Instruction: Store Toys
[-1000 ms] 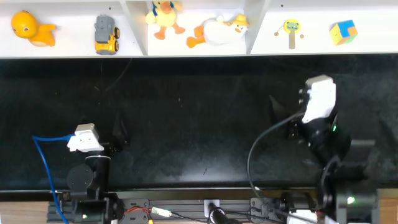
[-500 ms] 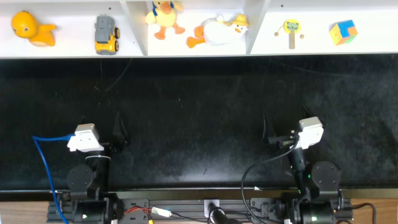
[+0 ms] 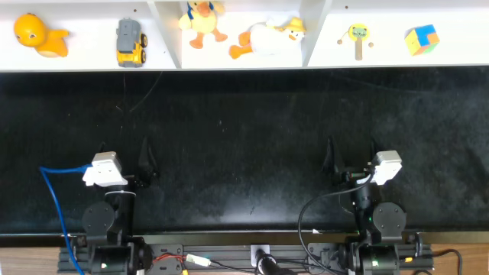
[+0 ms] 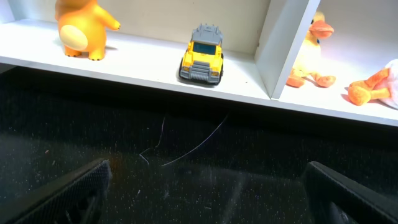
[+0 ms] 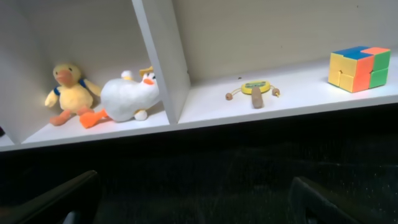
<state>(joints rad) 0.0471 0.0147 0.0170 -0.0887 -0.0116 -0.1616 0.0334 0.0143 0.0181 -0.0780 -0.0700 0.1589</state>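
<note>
The left arm sits folded low over its base at the near edge of the black table (image 3: 244,130), wrist level and aimed at the white shelf (image 3: 229,65) on the far side. The left tool (image 4: 207,165) is spread wide, with its two dark fingers (image 4: 68,196) far apart. It holds nothing and touches nothing, hanging just above bare table well short of the shelf. The right arm is tucked back over its own base in much the same way and also faces the shelf. The right tool (image 5: 194,179) is likewise wide, empty and apart from every toy. All the toys are in the shelf's compartments. In the left bay an orange duck figure (image 4: 84,28) stands upright, with a yellow toy truck (image 4: 201,55) beside it, nose toward the table. In the middle bay a yellow plush duck (image 5: 68,93) sits against the back wall, and a white plush duck (image 5: 127,96) lies on its side next to it, close by the divider. In the right bay a small rattle drum (image 5: 254,92) lies flat, and a multicoloured puzzle cube (image 5: 359,67) rests well apart from it toward the far right end.
</note>
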